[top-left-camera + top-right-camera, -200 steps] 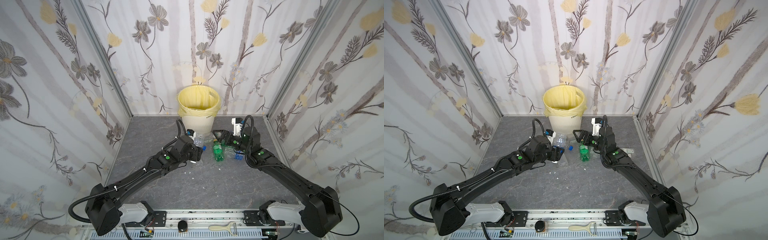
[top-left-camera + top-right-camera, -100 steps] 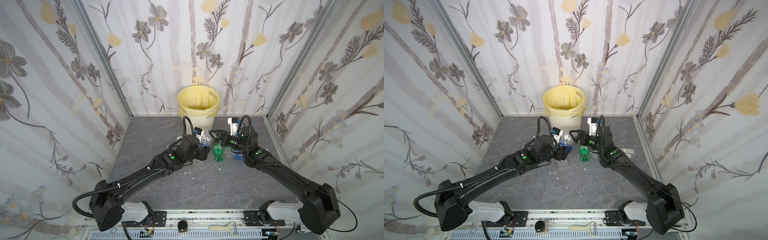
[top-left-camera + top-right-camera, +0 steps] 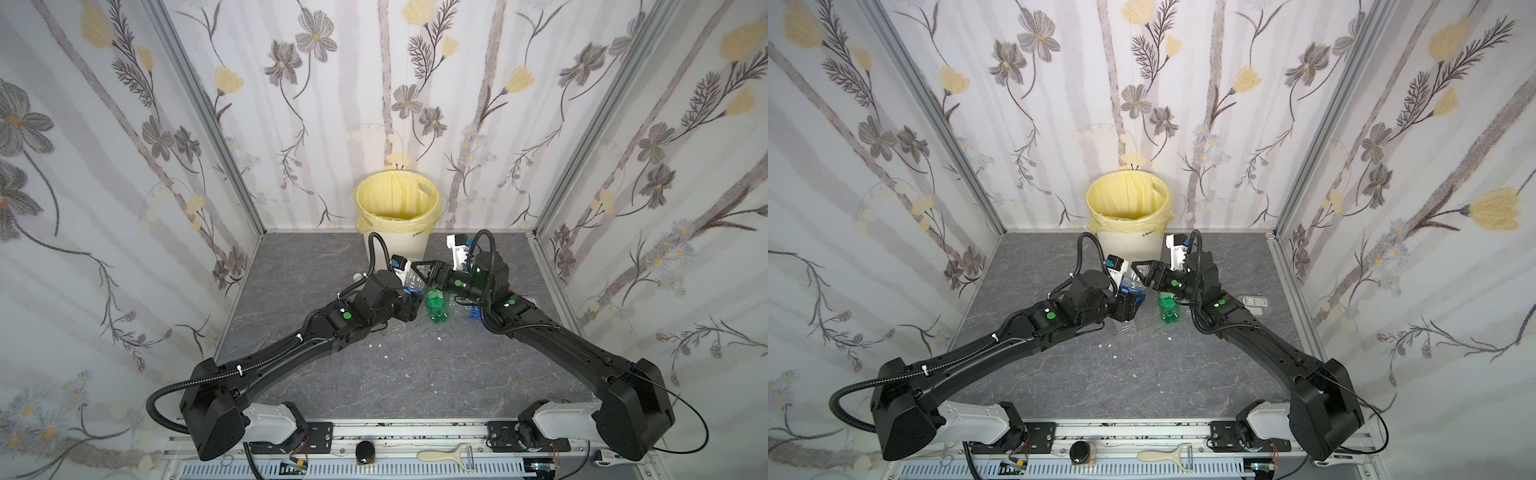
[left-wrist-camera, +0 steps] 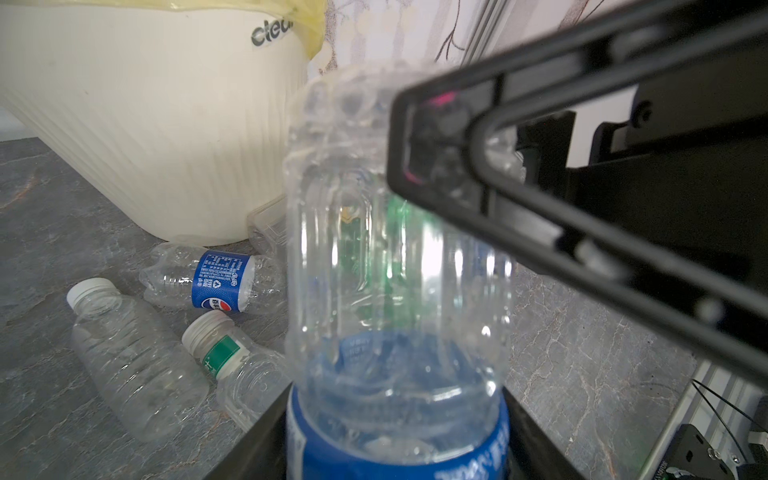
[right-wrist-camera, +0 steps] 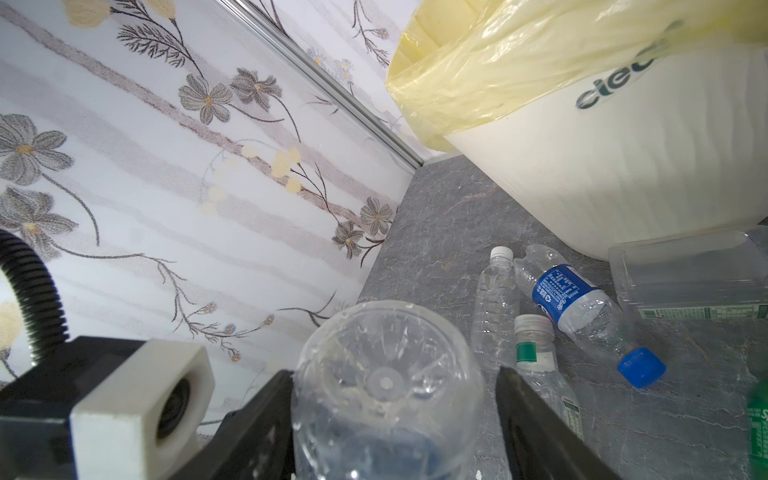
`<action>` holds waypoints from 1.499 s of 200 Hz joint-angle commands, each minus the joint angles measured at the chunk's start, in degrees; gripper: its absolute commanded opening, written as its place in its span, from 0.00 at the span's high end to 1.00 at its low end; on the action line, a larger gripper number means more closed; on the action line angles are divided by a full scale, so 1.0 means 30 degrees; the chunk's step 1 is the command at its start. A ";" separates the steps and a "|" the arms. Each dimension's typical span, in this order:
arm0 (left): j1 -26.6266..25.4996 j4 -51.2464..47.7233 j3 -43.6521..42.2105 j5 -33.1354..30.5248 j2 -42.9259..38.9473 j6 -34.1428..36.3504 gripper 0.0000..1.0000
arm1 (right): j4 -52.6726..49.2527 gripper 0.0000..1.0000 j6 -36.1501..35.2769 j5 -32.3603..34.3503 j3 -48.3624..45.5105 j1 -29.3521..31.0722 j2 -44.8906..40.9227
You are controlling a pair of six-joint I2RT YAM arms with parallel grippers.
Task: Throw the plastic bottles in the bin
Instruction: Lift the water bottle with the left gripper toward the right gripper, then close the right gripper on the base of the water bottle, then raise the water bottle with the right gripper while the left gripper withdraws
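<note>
My left gripper [image 4: 397, 436] is shut on a clear plastic bottle with a blue label [image 4: 395, 291], held off the floor in front of the bin [image 3: 399, 245]. My right gripper [image 5: 395, 415] is open around that bottle's base [image 5: 386, 395]; one finger touches it and a gap shows at the other. Both top views show the two grippers meeting over this bottle [image 3: 1133, 286]. A green bottle [image 3: 436, 305] lies just beside them. By the bin's foot lie a blue-capped bottle [image 5: 582, 307], a white-capped clear one [image 5: 494, 299] and a green-labelled one [image 5: 540, 365].
A clear plastic box [image 5: 685, 274] rests against the cream bin [image 5: 623, 166]. A flattened clear container [image 3: 1256, 301] lies near the right wall. White scraps dot the grey floor [image 3: 386, 357]. Papered walls close in three sides. A peeler [image 3: 446, 455] lies on the front rail.
My left gripper has carried the blue-labelled bottle up and toward the middle. My right gripper has come in to meet it, and its jaws have narrowed around the bottle's base.
</note>
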 commanded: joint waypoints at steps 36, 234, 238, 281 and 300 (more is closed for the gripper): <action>-0.0034 0.0931 0.0228 -0.0493 0.0066 0.0271 0.32 | 0.0785 0.31 0.0300 -0.0119 -0.0061 0.0192 0.0204; -0.0056 0.0853 -0.0287 -0.1303 -0.0755 0.0627 0.00 | -0.0499 0.45 -0.0974 0.1601 0.2159 -0.0679 0.0837; -0.0052 0.0853 -0.0268 -0.1344 -0.0781 0.0677 0.00 | -0.0509 0.46 -0.0990 0.1601 0.2300 -0.0781 0.0895; -0.0030 0.0832 0.0407 -0.1900 -0.0832 0.1421 0.00 | -0.1189 0.47 -0.1646 0.2576 0.4717 -0.2027 0.1513; -0.0019 0.0840 0.1145 -0.2389 -0.0585 0.1880 0.00 | -0.1271 0.47 -0.1871 0.3140 0.5806 -0.2493 0.1607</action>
